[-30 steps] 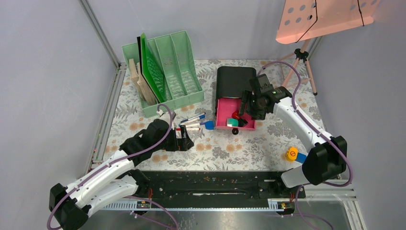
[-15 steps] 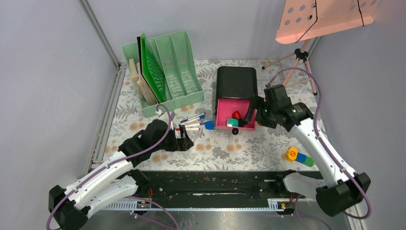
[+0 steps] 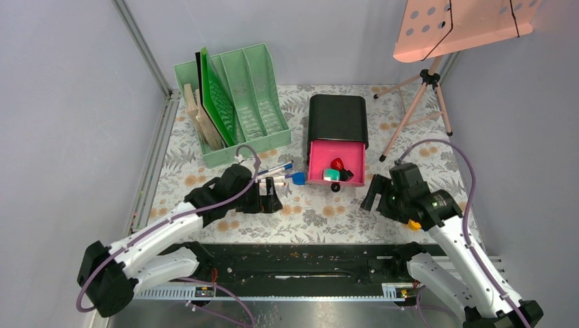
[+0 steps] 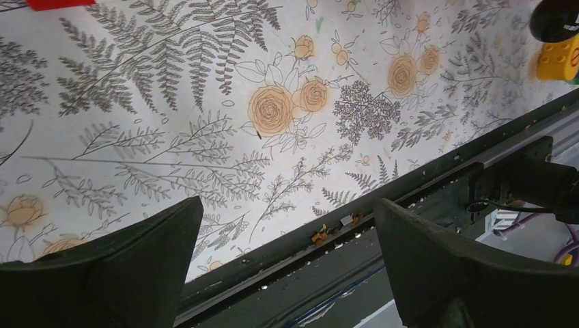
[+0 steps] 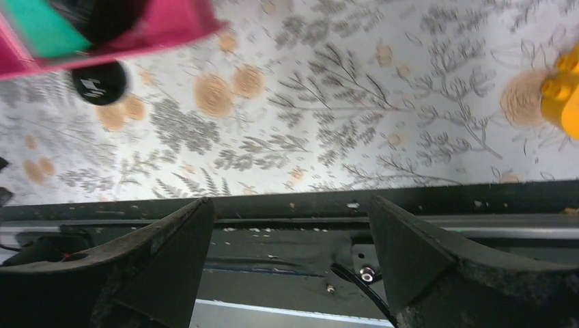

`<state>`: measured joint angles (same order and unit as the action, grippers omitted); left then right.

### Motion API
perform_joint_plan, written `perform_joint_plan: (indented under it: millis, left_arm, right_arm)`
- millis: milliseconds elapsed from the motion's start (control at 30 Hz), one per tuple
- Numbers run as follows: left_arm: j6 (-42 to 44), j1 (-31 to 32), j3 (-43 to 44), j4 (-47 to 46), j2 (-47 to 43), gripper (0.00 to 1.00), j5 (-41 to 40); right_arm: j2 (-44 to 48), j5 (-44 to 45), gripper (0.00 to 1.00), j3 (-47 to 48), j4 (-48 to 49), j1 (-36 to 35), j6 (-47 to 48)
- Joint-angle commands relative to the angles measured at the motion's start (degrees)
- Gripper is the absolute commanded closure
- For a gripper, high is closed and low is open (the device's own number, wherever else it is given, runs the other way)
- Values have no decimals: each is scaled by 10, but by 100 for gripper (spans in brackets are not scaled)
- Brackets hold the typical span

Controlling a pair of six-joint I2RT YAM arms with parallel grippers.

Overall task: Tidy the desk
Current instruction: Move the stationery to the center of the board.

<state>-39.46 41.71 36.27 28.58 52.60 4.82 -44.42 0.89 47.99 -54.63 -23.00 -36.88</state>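
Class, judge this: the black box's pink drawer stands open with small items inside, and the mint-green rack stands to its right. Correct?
Not quite: the mint-green rack stands to the left of the black box, as the top external view shows. The pink drawer does stand open with small items inside.

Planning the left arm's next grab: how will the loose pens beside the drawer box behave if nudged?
The pens look round-barrelled and lie flat on the desk, so a sideways nudge would probably roll them. They seem slim and light, likely stiff. Lying close together, one pinch may catch two.
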Motion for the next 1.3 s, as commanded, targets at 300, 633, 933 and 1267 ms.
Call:
perform_joint_plan:
  millis: [300, 633, 933, 1267]
  left_arm:
    - [45, -4, 169, -95, 263, 8, 57]
    - [59, -46, 268, -144, 408, 25, 61]
    - [65, -74, 364, -158, 520, 65, 108]
    - [65, -75, 431, -109, 615, 83, 113]
  right_arm:
    - [27, -7, 9, -109, -3, -5, -23]
    - [4, -29, 8, -116, 13, -5, -13]
    - [7, -29, 9, -119, 14, -5, -13]
    - [0, -34, 8, -106, 12, -5, -13]
